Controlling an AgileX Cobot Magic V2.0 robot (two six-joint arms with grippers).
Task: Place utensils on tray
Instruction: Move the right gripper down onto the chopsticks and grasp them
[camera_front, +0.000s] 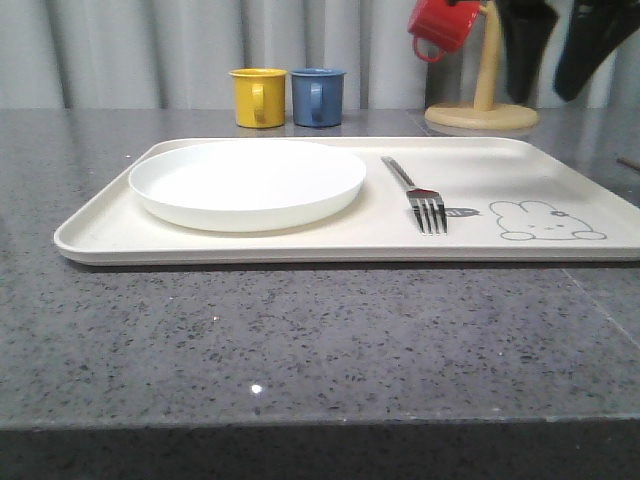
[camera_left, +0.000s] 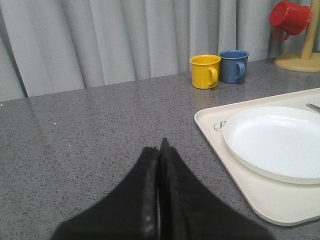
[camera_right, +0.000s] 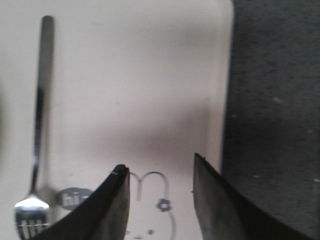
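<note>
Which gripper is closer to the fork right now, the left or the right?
Right. The right gripper hangs open above the tray, beside the fork near the bunny drawing. The left gripper is shut over bare countertop, off the tray's plate end.

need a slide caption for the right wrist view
Open right gripper above the cream tray, fork lying beside the printed bunny.
</note>
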